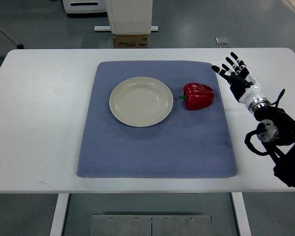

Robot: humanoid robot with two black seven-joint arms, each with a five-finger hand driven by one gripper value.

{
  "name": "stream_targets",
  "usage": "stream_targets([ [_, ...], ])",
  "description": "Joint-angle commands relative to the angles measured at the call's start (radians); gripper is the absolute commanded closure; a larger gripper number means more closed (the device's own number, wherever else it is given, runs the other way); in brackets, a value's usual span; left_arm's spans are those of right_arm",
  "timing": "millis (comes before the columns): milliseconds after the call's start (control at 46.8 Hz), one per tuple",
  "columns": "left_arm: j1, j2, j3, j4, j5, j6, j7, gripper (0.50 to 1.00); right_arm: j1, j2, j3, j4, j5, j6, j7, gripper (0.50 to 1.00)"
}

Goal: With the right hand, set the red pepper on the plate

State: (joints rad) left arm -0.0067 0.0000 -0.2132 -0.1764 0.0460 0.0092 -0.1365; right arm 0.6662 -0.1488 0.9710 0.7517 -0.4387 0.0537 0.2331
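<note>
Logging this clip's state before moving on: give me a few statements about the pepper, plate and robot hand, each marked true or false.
1. The red pepper lies on the blue mat, right of the plate. True.
2. The plate already holds the pepper. False: the plate is empty.
3. The right robot hand is open and holds nothing. True.
4. The right robot hand touches the pepper. False: it is apart from it, over the white table.
5. The left robot hand is in view. False: it is not.
</note>
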Motion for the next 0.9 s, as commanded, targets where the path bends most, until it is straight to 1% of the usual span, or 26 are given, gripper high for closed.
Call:
stream_targets([
  [0, -0.001, 0.0, 0.0, 0.0, 0.0, 0.0, 0.0, 0.5, 0.001, 0.0, 0.0, 0.0, 0.0, 0.0, 0.0, 0.5],
  [876, -0.001, 0.0, 0.0, 0.0, 0.0, 0.0, 0.0, 0.5, 0.007, -0.005, 0.002, 0.001, 0.0, 0.006, 0.002, 0.5],
])
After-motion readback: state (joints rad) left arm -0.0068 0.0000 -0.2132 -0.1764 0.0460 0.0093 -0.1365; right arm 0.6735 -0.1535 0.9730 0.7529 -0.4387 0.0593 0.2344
